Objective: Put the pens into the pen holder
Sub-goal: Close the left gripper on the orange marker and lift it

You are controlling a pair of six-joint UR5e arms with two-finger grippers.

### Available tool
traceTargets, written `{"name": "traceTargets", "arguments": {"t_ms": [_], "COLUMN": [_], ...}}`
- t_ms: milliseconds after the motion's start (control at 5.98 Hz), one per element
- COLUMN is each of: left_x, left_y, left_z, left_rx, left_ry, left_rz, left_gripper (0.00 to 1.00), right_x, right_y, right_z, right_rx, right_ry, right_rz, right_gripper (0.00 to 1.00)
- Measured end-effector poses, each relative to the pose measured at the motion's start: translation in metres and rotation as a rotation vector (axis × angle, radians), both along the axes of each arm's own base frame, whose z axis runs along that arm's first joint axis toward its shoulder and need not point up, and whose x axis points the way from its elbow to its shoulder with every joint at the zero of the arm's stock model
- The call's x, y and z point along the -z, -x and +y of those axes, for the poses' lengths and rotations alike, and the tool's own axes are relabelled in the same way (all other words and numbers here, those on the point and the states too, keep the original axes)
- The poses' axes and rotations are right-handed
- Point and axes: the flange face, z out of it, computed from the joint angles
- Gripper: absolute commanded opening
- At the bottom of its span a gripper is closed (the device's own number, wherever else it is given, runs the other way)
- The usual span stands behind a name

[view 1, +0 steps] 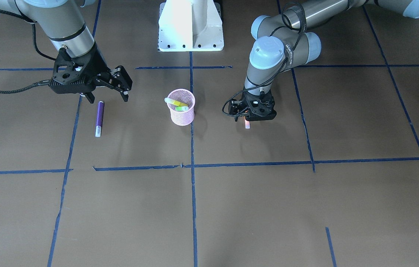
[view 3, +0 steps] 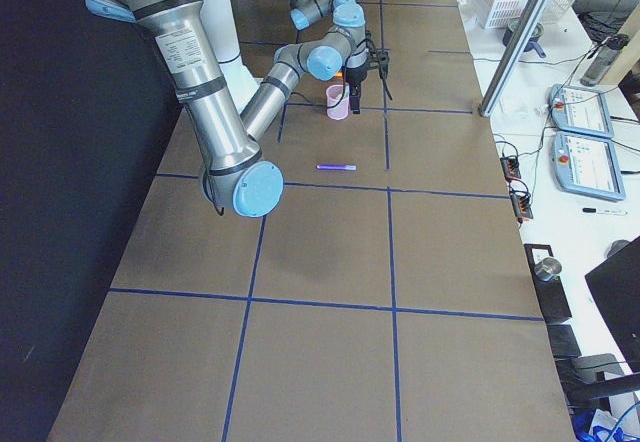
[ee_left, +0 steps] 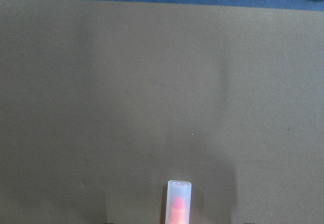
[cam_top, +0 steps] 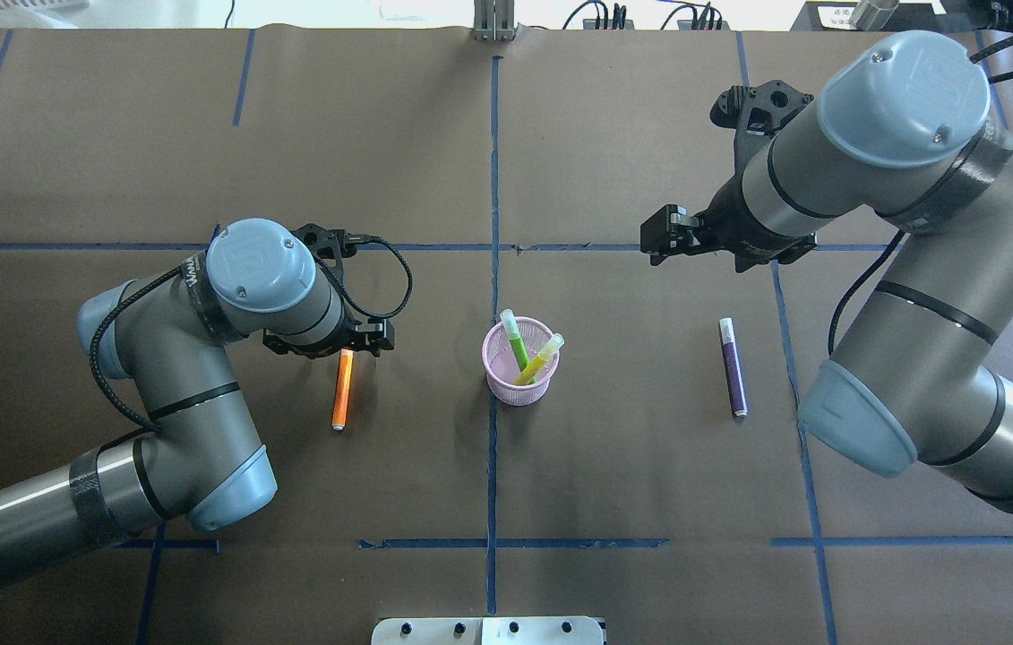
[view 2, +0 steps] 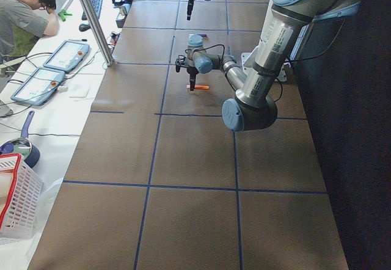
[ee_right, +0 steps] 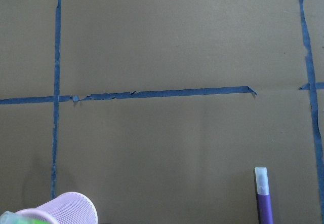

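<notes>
A small round pink wire-mesh cup (cam_top: 519, 387) stands at the centre of the brown paper-covered table (cam_top: 649, 502). A bright green pen (cam_top: 515, 339) and a yellow-green pen (cam_top: 544, 356) lean inside it, pale ends up, and two pens are yet to be collected. In the overhead view, left of the cup, the left end effector (cam_top: 340, 346) sits low over the upper tip of a slim orange pen (cam_top: 341, 394), which lies flat with its long axis running almost straight up and down the frame. The left wrist camera shows only that pen's clear-capped end at bottom centre, and the jaws are spread, not yet closed on it. Right of the cup and well apart from it, a slim purple pen (cam_top: 733, 369) lies flat on a similar line, pale end toward the top of the frame. In the front-facing view the right end effector (view 1: 108, 97) is empty, fingers spread wide, by the purple pen's dark end at upper left. Each arm is nearer its own pen. The left-side pickup looks to be the step in hand, and it turns on the jaws closing across the orange pen's narrow width.
</notes>
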Motion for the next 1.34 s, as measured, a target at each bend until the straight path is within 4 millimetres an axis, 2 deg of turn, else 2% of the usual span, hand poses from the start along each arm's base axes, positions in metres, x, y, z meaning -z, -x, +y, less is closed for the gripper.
{"name": "traceTargets", "arguments": {"t_ms": [669,837,1004,1171,1338], "left_x": [-0.0006,-0.0007,-0.0008,-0.001,-0.0012], "left_y": [-0.0026,-0.0029,-0.0031,-0.0032,-0.0032], "left_z": [0.0031,0.0035,0.0038,0.0039,0.0039], "left_rx": [-0.005,-0.006,-0.006,-0.006,-0.005], "left_ry": [0.005,0.005,0.006,0.008,0.009], "left_rz": [-0.002,-0.002,-0.003,-0.004,-0.005], "left_gripper": [0.83,0.76,0.49,0.39,0.39], "right_x": [-0.0015,-0.0019,-0.0017,-0.0013,-0.0011], "right_y": [0.0002,0.0001,-0.0001,-0.0001,-0.0001], "right_z": [-0.0002,-0.0001,0.0001,0.0001,0.0001], "right_rx": [0.0,0.0,0.0,0.0,0.0], "right_ry": [0.002,0.003,0.002,0.002,0.002], "right_rz": [0.002,0.003,0.002,0.002,0.001], "right_gripper": [1.0,1.0,1.0,1.0,1.0]}}
